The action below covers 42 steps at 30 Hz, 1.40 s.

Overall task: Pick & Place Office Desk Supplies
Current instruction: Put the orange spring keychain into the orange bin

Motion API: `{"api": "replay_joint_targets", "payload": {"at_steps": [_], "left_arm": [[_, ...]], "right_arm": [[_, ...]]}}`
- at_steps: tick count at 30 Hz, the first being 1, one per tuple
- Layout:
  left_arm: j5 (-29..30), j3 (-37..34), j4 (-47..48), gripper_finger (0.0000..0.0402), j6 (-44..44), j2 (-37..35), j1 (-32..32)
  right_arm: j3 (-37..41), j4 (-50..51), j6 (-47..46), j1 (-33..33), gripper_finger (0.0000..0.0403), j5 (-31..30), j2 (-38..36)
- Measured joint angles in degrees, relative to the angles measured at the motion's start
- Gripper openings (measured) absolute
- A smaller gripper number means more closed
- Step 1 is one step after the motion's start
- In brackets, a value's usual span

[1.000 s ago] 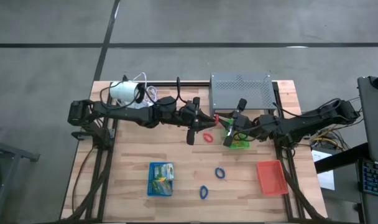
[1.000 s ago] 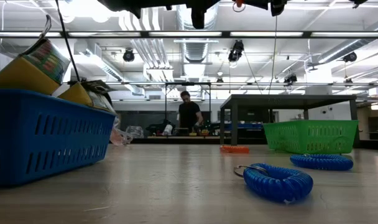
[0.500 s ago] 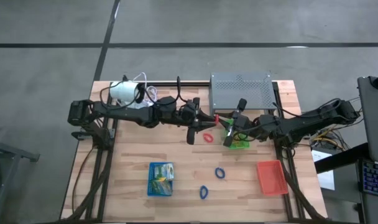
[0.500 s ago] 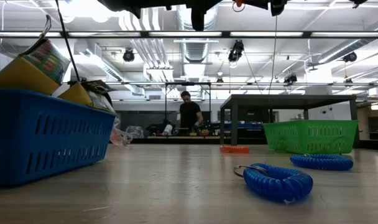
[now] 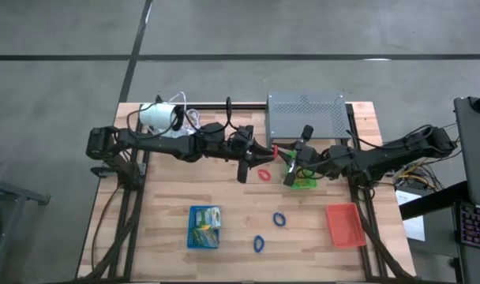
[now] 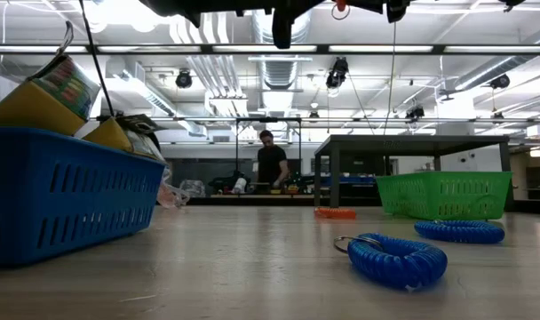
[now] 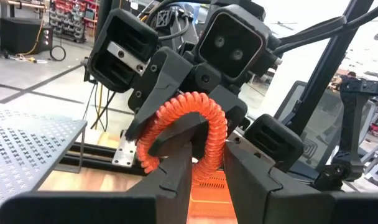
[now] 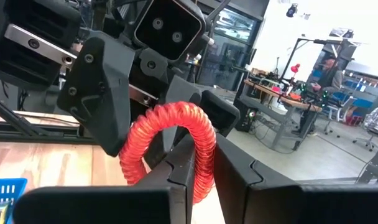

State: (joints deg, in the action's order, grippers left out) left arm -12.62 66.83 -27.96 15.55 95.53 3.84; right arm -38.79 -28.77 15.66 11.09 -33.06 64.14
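At the bottom of the high view, a blue coil loop (image 5: 258, 244) lies on the wooden table (image 5: 169, 189), with a second blue coil loop (image 5: 279, 219) just above it. A blue tray (image 5: 204, 227) holding green-and-white packets (image 5: 205, 223) sits at lower left, and a red tray (image 5: 344, 224) at lower right.

Toward the middle of the frame, a red loop (image 5: 264, 173) rests on the bare wood beside a green tray (image 5: 303, 181).

Above them, the two arms meet tip to tip at the centre of the frame. The right gripper (image 8: 204, 146), reaching in from the right, is closed narrowly on one strand of a red coil loop (image 8: 176, 115), which arches up between the two grippers. The left gripper (image 7: 207, 146), reaching in from the left, meets the same coil; whether it has hold of it cannot be told.

Along the top edge of the table stand a grey perforated metal stand (image 5: 305, 114), right of centre, and a white cylinder (image 5: 159, 117) with its cable, at upper left.

In the low view, a person (image 6: 270, 163) stands at a bench in the room beyond.
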Motion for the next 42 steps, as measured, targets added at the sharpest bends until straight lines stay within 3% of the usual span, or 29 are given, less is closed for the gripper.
{"api": "replay_joint_targets", "payload": {"at_steps": [20,42], "left_arm": [[0.0,0.02,-0.48,0.0099,4.42,-0.83,0.02],[-0.7,0.02,0.93,0.0099,3.35,-0.85,-0.11]], "right_arm": [[0.0,0.3,1.12,0.02,0.0029,-0.02,0.0],[0.0,0.7,1.51,0.02,0.0029,-0.02,0.0]]}}
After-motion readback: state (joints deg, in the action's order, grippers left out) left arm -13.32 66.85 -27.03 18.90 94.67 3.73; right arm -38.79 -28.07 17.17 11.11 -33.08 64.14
